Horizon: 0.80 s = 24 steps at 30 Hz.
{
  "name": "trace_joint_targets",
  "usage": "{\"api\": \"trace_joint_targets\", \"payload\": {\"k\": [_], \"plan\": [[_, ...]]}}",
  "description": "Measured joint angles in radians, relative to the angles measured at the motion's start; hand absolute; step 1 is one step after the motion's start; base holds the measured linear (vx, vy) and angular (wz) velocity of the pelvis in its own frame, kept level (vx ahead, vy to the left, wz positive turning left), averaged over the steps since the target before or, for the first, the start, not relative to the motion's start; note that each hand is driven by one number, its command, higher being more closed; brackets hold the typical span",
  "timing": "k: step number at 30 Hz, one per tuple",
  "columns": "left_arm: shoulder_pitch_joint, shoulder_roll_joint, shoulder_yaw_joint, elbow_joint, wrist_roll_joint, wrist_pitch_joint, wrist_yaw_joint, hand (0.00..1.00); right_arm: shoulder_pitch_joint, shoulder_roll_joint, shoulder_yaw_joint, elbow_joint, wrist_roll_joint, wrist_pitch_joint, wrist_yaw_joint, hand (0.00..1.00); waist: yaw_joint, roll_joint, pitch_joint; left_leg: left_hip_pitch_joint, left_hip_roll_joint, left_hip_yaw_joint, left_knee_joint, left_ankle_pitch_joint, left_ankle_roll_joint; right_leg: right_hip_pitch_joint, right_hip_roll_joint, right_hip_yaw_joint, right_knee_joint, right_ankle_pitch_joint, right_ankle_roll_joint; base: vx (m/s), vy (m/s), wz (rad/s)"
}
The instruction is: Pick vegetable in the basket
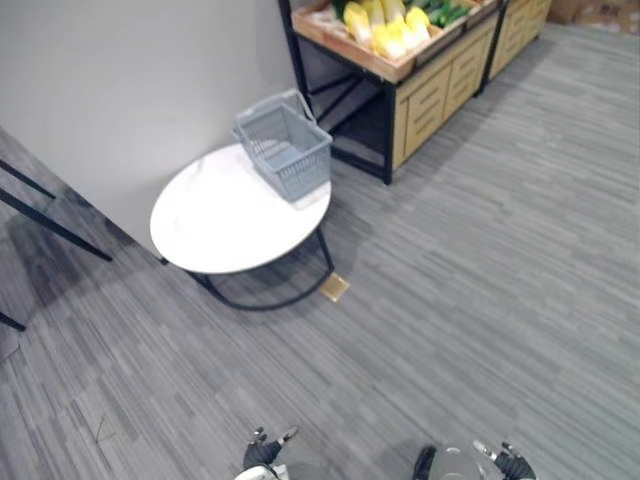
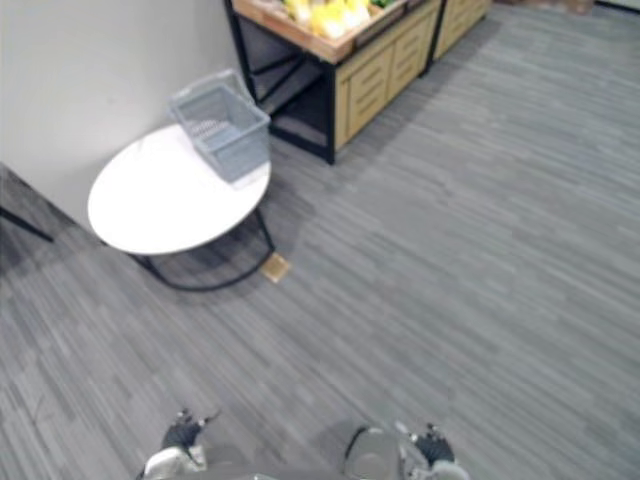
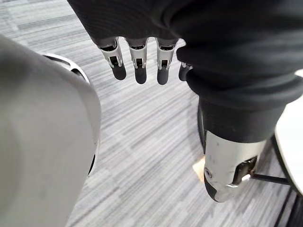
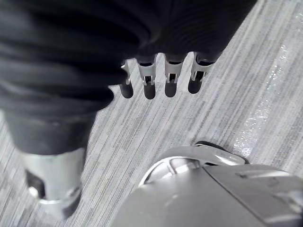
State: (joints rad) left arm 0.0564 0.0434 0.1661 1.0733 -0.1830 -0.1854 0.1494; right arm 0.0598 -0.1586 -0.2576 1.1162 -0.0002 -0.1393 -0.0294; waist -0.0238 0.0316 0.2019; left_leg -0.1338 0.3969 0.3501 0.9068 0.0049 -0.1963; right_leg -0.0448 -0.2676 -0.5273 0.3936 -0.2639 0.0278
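We list one grey basket (image 1: 284, 150), standing upright with its mouth up on the far right part of one white oval table (image 1: 215, 215), its handle folded back at the far rim. Its mesh bottom shows through the open mouth. We cannot tell its long axis. One wooden stand (image 1: 430, 95) stands just beyond the table, and on it lie a heap of yellow vegetables (image 1: 385, 28) and a smaller heap of green vegetables (image 1: 445, 12), both too bunched to count. The yellow ones are elongated and lie side by side, their long axes running from the back of the stand toward its front lip. They are well apart from the basket and from both hands. One tan square (image 1: 334, 287) lies on the grey floor (image 1: 480, 280) by the table's black frame. The left eye view gives both heaps, whereas the right eye view cuts the stand off at the yellow heap. The two hands are low and near us, the left hand (image 3: 138, 66) and the right hand (image 4: 149, 80). Each wrist view shows its fingers straight, hanging in a loose row over the floor and clasping nothing.
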Motion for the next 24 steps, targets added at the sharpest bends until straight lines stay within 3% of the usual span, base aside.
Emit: {"api": "trace_joint_targets", "payload": {"k": [2, 4, 6, 7, 8, 9, 11, 12, 14, 16, 17, 18, 19, 20, 21, 22, 23, 24], "plan": [[-0.012, 0.001, 0.013, 0.000, 0.000, -0.001, 0.001, 0.00, -0.016, -0.007, -0.008, 0.000, 0.001, 0.000, -0.009, 0.00, 0.002, -0.001, 0.000, -0.095, -0.008, 0.080, 0.023, -0.097, 0.027, 0.094, 0.000, -0.021, -0.107, 0.031, 0.039, 0.28, 0.117, 0.10], [-0.014, 0.002, 0.021, -0.004, -0.002, -0.006, 0.002, 0.00, -0.021, -0.003, -0.012, 0.000, 0.001, 0.000, -0.011, 0.00, 0.007, -0.001, 0.001, -0.146, -0.032, 0.113, -0.116, -0.114, 0.036, 0.158, -0.001, -0.046, -0.159, 0.049, 0.070, 0.30, 0.223, 0.15], [-0.012, -0.001, 0.019, -0.008, -0.003, -0.007, 0.003, 0.00, -0.023, -0.002, -0.019, -0.004, 0.001, -0.004, -0.013, 0.00, 0.006, 0.004, -0.002, -0.153, -0.114, 0.107, -0.440, -0.033, 0.101, 0.206, -0.006, -0.065, -0.198, 0.064, 0.102, 0.34, 0.316, 0.05], [-0.008, -0.007, 0.019, -0.006, -0.004, -0.007, 0.003, 0.00, -0.022, -0.004, -0.031, -0.007, 0.001, -0.005, -0.014, 0.00, 0.007, 0.019, 0.000, -0.146, -0.150, 0.098, -0.620, 0.089, 0.134, 0.227, 0.003, -0.064, -0.210, 0.067, 0.128, 0.29, 0.325, 0.14], [-0.012, -0.010, 0.022, 0.001, -0.005, -0.007, 0.003, 0.00, -0.021, 0.012, -0.050, -0.009, 0.001, -0.002, -0.019, 0.00, 0.004, 0.021, -0.004, -0.124, -0.194, 0.101, -0.734, 0.123, 0.225, 0.247, -0.001, -0.057, -0.226, 0.063, 0.158, 0.34, 0.331, 0.52], [-0.024, -0.012, 0.038, -0.016, -0.007, -0.012, 0.006, 0.00, -0.020, 0.038, -0.044, -0.009, 0.000, -0.004, -0.017, 0.00, 0.003, -0.015, -0.003, -0.138, -0.235, 0.093, -0.748, 0.131, 0.238, 0.239, -0.017, -0.044, -0.241, 0.063, 0.160, 0.31, 0.274, 0.62], [-0.028, -0.002, 0.058, -0.027, -0.008, -0.014, 0.007, 0.00, -0.040, 0.070, -0.042, -0.009, 0.000, -0.005, -0.018, 0.00, 0.017, -0.038, -0.003, -0.185, -0.246, 0.085, -0.691, 0.074, 0.220, 0.232, -0.006, -0.027, -0.273, 0.072, 0.144, 0.23, 0.132, 0.44], [-0.028, -0.001, 0.077, -0.031, -0.013, -0.015, 0.010, 0.00, -0.060, 0.073, -0.042, -0.006, 0.000, -0.005, -0.018, 0.00, 0.023, -0.038, 0.002, -0.211, -0.227, 0.096, -0.601, 0.004, 0.211, 0.256, -0.006, 0.001, -0.297, 0.090, 0.155, 0.21, 0.115, 0.11], [-0.019, 0.008, 0.077, -0.026, -0.012, -0.015, 0.020, 0.00, -0.072, 0.074, -0.034, -0.005, -0.001, -0.006, -0.016, 0.00, 0.036, -0.035, 0.002, -0.191, -0.202, 0.123, -0.532, -0.071, 0.195, 0.293, -0.004, 0.042, -0.328, 0.119, 0.181, 0.16, 0.083, -0.53], [-0.001, 0.019, 0.075, 0.002, -0.010, -0.013, 0.024, 0.00, -0.068, 0.072, -0.007, -0.005, -0.001, -0.015, -0.013, 0.00, 0.041, -0.039, -0.012, -0.158, -0.192, 0.159, -0.520, -0.123, 0.167, 0.289, -0.019, 0.092, -0.315, 0.159, 0.163, 0.14, 0.113, -0.68], [0.010, 0.018, 0.065, 0.003, -0.010, -0.008, 0.023, 0.00, -0.063, 0.067, -0.011, 0.002, -0.001, -0.012, -0.012, 0.00, 0.032, -0.030, -0.035, -0.150, -0.200, 0.170, -0.539, -0.128, 0.165, 0.233, -0.043, 0.110, -0.224, 0.159, 0.162, 0.10, 0.133, -0.18], [0.011, 0.018, 0.057, 0.003, -0.010, -0.008, 0.023, 0.00, -0.059, 0.067, -0.015, 0.011, -0.001, -0.011, -0.013, 0.00, 0.026, -0.038, -0.038, -0.130, -0.212, 0.177, -0.565, -0.125, 0.164, 0.202, -0.062, 0.125, -0.161, 0.160, 0.160, 0.16, 0.193, -0.13], [0.012, 0.027, 0.043, 0.001, -0.011, -0.008, 0.023, 0.00, -0.050, 0.067, -0.018, 0.033, -0.003, -0.009, -0.012, 0.00, 0.025, -0.050, -0.039, -0.085, -0.245, 0.193, -0.624, -0.116, 0.159, 0.126, -0.115, 0.166, 0.003, 0.171, 0.147, 0.16, 0.199, -0.05], [0.012, 0.040, 0.024, -0.001, -0.010, -0.007, 0.023, 0.00, -0.041, 0.069, -0.025, 0.031, -0.002, -0.003, -0.010, 0.00, 0.025, -0.076, -0.024, -0.030, -0.275, 0.201, -0.675, -0.112, 0.159, 0.038, -0.169, 0.209, 0.199, 0.232, 0.107, 0.14, 0.187, -0.05], [0.011, 0.047, 0.018, -0.002, -0.011, -0.006, 0.023, 0.00, -0.036, 0.065, -0.025, 0.031, -0.005, 0.000, -0.012, 0.00, 0.025, -0.080, -0.022, 0.004, -0.289, 0.210, -0.700, -0.113, 0.161, 0.003, -0.194, 0.224, 0.278, 0.291, 0.073, 0.14, 0.170, 0.03], [0.015, 0.060, -0.006, -0.001, -0.010, 0.002, 0.024, 0.00, -0.020, 0.058, -0.018, 0.031, -0.015, 0.003, -0.014, 0.00, 0.023, -0.081, -0.020, 0.073, -0.313, 0.206, -0.757, -0.115, 0.164, -0.043, -0.220, 0.262, 0.390, 0.441, 0.037, 0.23, 0.164, 0.13], [0.018, 0.069, -0.024, -0.002, -0.010, 0.003, 0.023, 0.00, -0.003, 0.059, -0.009, 0.032, -0.037, 0.003, -0.014, 0.00, 0.012, -0.077, -0.015, 0.118, -0.315, 0.179, -0.782, -0.114, 0.165, -0.083, -0.199, 0.305, 0.495, 0.409, 0.076, 0.24, 0.142, 0.20], [0.016, 0.074, -0.026, -0.002, -0.010, 0.003, 0.023, 0.00, 0.002, 0.063, -0.006, 0.032, -0.041, 0.003, -0.013, 0.00, 0.010, -0.082, -0.015, 0.132, -0.314, 0.165, -0.785, -0.115, 0.168, -0.105, -0.184, 0.306, 0.539, 0.354, 0.084, 0.27, 0.082, 0.28]]}}
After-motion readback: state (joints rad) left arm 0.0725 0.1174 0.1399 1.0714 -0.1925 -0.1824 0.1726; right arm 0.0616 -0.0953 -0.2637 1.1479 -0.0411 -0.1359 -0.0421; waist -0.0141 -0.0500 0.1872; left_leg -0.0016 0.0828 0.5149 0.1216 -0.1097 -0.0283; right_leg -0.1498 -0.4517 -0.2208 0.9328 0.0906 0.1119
